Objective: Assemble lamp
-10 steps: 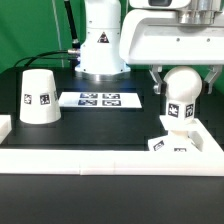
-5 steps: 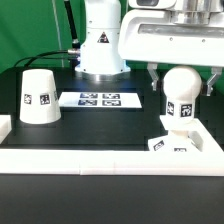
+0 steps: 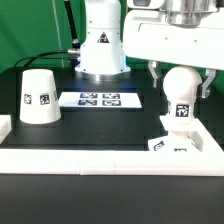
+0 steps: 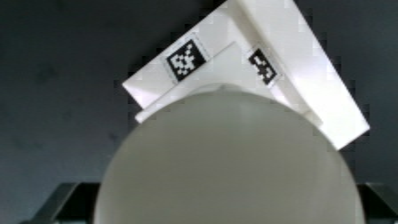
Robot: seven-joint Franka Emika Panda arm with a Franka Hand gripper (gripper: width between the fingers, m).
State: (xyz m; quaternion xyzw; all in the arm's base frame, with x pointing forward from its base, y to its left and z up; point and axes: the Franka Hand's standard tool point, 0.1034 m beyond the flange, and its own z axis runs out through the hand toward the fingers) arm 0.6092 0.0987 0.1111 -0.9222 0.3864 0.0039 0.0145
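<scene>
Round bulb (image 4: 222, 160) before tagged white base (image 4: 302, 90)

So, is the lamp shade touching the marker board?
Apart. The exterior view shows a strip of dark table between the lamp shade and the marker board.

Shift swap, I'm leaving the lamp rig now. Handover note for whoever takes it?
Gripper: fingers flank the bulb; cannot tell if they clamp it.
Bulb stands upright on the base, at the exterior view's right.
Shade sits apart at the exterior view's left, wide end down, beside the marker board.
Done: bulb on base.
Left: check bulb seating, then fit shade.
</scene>
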